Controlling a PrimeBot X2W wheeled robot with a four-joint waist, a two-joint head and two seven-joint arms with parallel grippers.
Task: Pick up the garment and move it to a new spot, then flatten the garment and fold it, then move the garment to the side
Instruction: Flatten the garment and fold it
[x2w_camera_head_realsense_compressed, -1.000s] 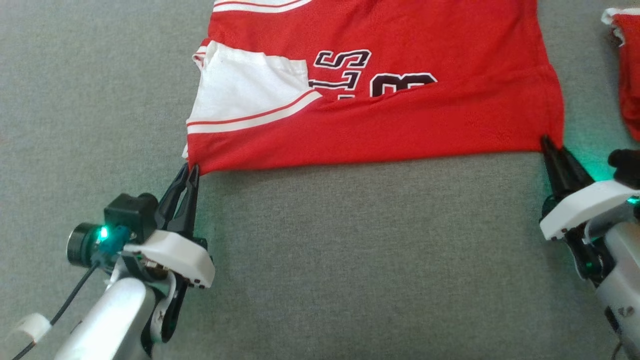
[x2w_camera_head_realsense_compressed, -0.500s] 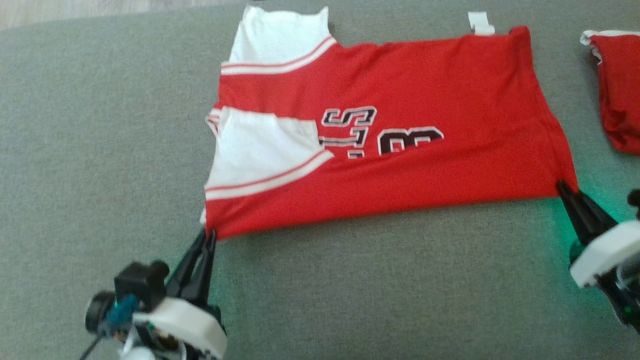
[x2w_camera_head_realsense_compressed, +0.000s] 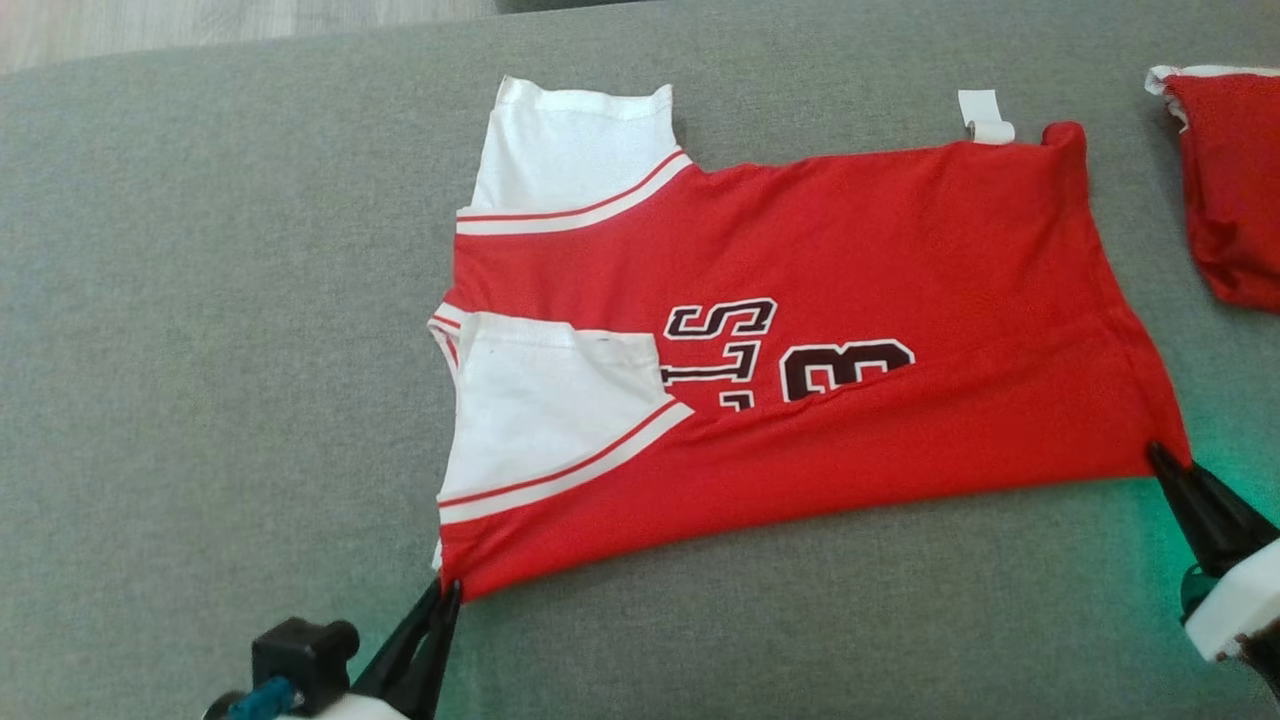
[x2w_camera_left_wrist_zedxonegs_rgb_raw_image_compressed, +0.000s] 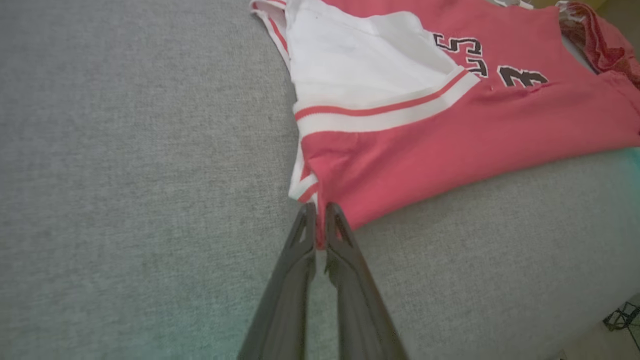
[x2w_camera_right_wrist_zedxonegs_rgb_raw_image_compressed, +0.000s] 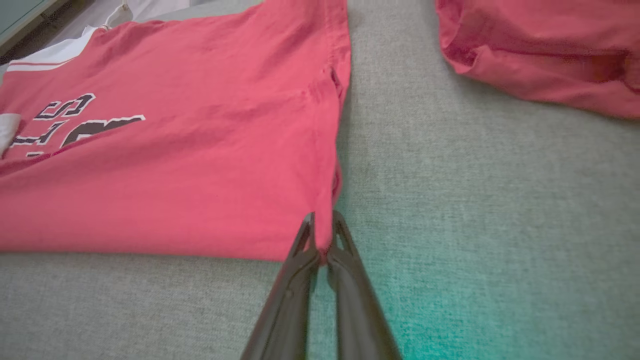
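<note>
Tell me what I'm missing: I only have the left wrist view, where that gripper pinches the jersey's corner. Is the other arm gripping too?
Observer: Yes. The right gripper is shut on the jersey at its near hem corner, seen in the right wrist view.
Operator: What lies at the far edge?
Observer: In the head view, a second white sleeve lies spread flat there.
Operator: Anything else back there?
Observer: A small white tag sticks out past the far hem corner.

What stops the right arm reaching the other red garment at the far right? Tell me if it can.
Probably not yet: the right claw is shut on the near corner of the jersey and must release it first. The grey surface between it and the other red garment looks free.
</note>
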